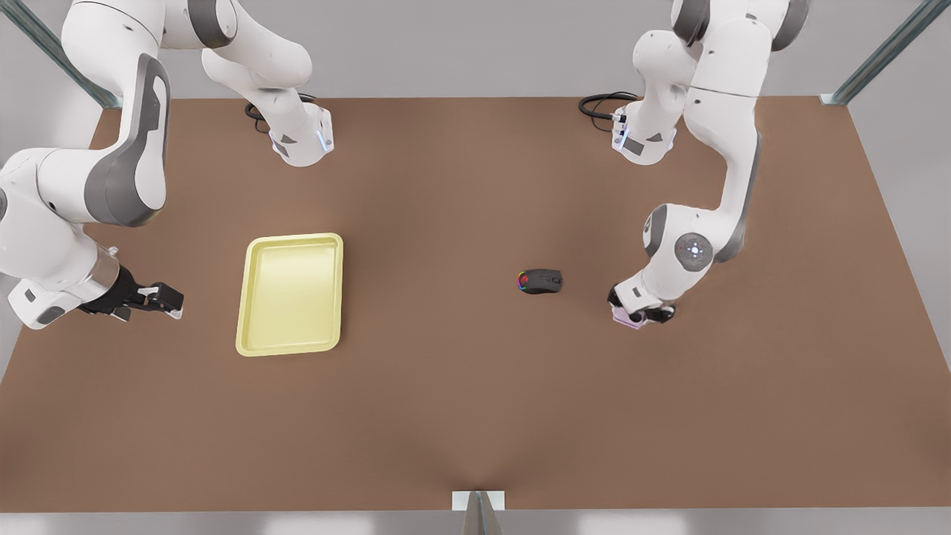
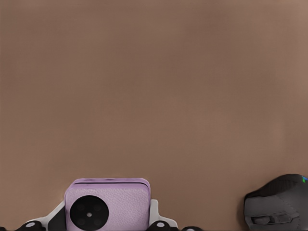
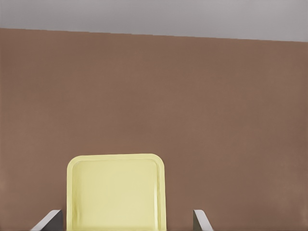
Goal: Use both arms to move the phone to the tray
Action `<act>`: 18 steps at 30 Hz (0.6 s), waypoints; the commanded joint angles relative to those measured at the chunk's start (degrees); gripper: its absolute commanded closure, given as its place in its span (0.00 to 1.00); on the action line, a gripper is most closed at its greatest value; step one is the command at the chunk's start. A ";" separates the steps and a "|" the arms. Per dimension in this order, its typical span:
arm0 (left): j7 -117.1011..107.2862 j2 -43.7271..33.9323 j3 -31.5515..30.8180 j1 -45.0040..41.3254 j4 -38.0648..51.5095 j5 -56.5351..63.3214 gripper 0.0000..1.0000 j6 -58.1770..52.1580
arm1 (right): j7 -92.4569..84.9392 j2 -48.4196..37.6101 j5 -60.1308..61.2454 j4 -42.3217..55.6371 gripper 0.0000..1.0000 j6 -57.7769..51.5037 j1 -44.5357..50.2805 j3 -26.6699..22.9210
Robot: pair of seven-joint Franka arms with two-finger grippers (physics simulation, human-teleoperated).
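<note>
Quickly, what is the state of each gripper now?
Left gripper: shut on the phone.
Right gripper: open, empty, facing the tray.

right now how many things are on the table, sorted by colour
pink: 1, the phone, between the left gripper fingers
yellow: 1, the tray, in front of the right gripper
black: 1, the mouse
total: 3
</note>
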 commanded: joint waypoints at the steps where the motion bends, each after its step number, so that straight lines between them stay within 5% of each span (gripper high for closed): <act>1: -38.35 3.10 -0.06 -4.80 7.71 -0.13 0.19 -16.72 | -0.05 -0.07 0.04 0.03 0.00 0.03 0.01 0.01; 10: -75.27 25.51 -2.70 -20.62 45.50 -6.89 0.19 -19.18 | -0.05 -0.07 0.04 0.03 0.00 -0.06 0.01 0.01; 18: -74.39 34.48 -2.79 -27.83 48.50 -4.26 0.18 -8.55 | -0.05 0.02 0.04 0.03 0.00 0.03 0.01 0.01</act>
